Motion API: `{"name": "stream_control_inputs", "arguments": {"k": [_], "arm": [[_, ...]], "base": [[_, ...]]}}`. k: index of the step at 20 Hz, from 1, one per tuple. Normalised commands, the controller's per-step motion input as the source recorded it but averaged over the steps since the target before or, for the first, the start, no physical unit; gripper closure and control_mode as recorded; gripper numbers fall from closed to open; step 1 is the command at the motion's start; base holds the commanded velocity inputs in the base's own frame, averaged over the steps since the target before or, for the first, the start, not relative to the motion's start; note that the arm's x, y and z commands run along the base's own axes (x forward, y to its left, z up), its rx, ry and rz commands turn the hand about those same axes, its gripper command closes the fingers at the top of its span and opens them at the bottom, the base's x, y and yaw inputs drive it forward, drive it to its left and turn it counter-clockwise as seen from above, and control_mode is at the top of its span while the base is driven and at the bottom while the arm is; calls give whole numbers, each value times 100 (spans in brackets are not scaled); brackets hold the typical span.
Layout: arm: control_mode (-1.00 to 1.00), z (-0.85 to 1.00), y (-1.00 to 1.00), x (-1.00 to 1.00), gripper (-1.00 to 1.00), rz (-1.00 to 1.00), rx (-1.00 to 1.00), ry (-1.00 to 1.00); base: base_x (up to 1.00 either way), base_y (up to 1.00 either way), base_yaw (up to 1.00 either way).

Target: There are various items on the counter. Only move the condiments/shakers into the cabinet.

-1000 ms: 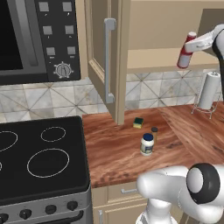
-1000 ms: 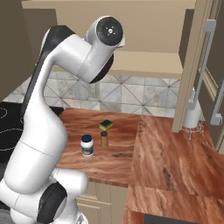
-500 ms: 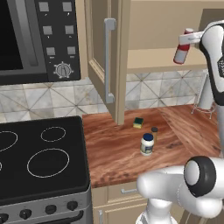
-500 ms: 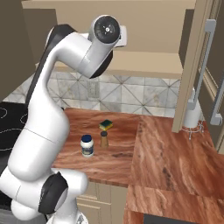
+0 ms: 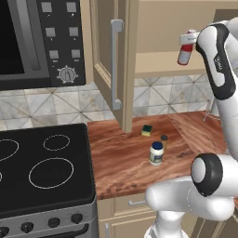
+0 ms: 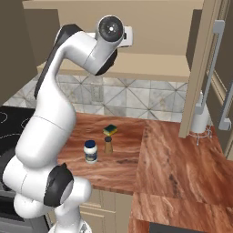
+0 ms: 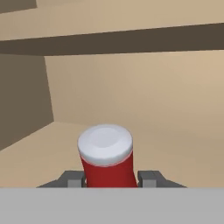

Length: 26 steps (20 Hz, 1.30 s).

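Observation:
My gripper (image 7: pixel 109 178) is shut on the red squeeze bottle (image 7: pixel 106 159), whose white cap points up. In the left base view the gripper (image 5: pixel 189 38) holds the bottle (image 5: pixel 184 52) tilted, just above the front edge of the cabinet's tan shelf (image 5: pixel 158 69). The white jar with the dark blue lid (image 5: pixel 156 153) and the small tan-brown shaker (image 5: pixel 163 141) stand on the counter (image 5: pixel 121 158), well below the hand. The jar (image 6: pixel 91 151) and shaker (image 6: pixel 108 144) stand side by side in the right base view.
The cabinet door (image 5: pixel 109 60) stands open to the left of the shelf, its grey handle (image 5: pixel 116 65) facing out. A green-and-yellow sponge (image 5: pixel 147 130) lies behind the shaker. A paper towel roll (image 6: pixel 200 119) stands at the counter's right. The black stovetop (image 5: pixel 42 167) lies to the left.
The arm has carried the red bottle leftward and slightly up, from beside the cabinet opening to the shelf's front edge. Jar, shaker and sponge have not moved.

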Motion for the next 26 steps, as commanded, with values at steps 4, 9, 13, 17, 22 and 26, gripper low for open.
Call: {"name": "stream_control_inputs", "arguments": {"k": [4,9,13,17,22,26], "arm": [[-100,0,0,69,100,-3,-1,7],[-100,-4,0,59,100,-1,-2,3],[-100,-16,-1,17,100,0,0,0],[-100,-25,-1,2,100,0,0,0],[-100,-15,0,16,100,0,0,0],[-100,-14,0,24,100,0,0,-1]], "base": [[0,0,0],[0,0,0],[0,0,0],[0,0,0],[0,0,0],[0,0,0]]}}
